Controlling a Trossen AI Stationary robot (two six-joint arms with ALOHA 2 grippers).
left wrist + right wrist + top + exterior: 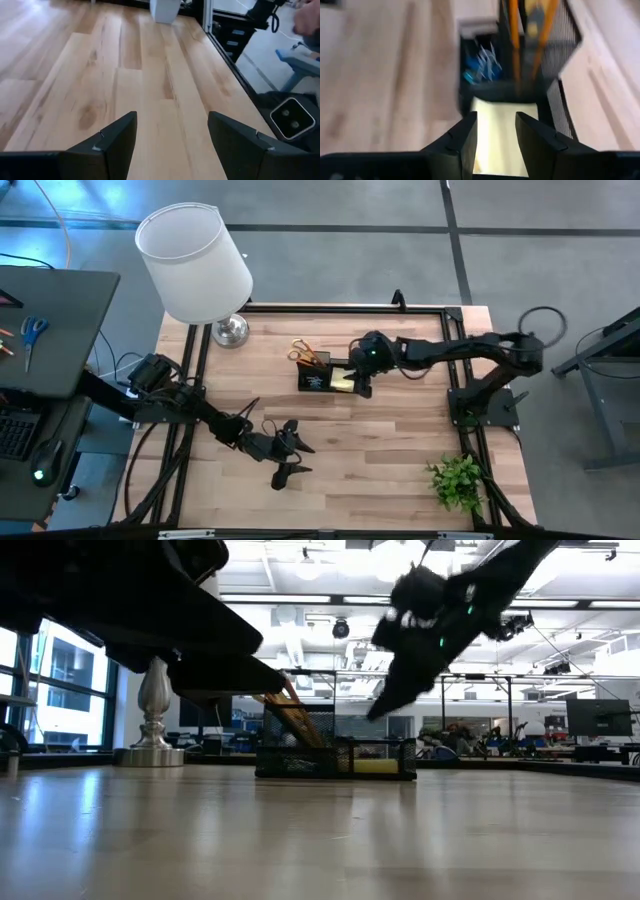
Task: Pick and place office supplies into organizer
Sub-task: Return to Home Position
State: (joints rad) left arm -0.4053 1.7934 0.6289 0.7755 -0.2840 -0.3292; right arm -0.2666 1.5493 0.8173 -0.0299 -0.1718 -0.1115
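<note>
One pale wooden plank tabletop (380,450) in a black frame carries everything. One lamp with a white drum shade and a silver foot (195,260) stands at its rear left corner. Two dark arms reach in from the left and right edges. The left gripper (296,460) hovers over bare wood near the front edge, left of centre, its two fingers (117,137) spread wide with nothing between them. The right gripper (362,385) hangs just above the organizer, its fingers (465,135) parted and holding nothing. One small leafy green plant (458,480) sits by the front right corner. One black mesh desk organizer box (318,380) stands mid-table, nearer the rear edge. It holds one pair of yellow-handled scissors (300,348) and two orange pencils (514,30), all upright at its left end, blurred blue and white small items (480,67) that cannot be made out, and one yellow sticky-note pad (495,135) lying flat at the right end, directly beneath the right gripper. Pale marks inside the organizer are too small to read.
</note>
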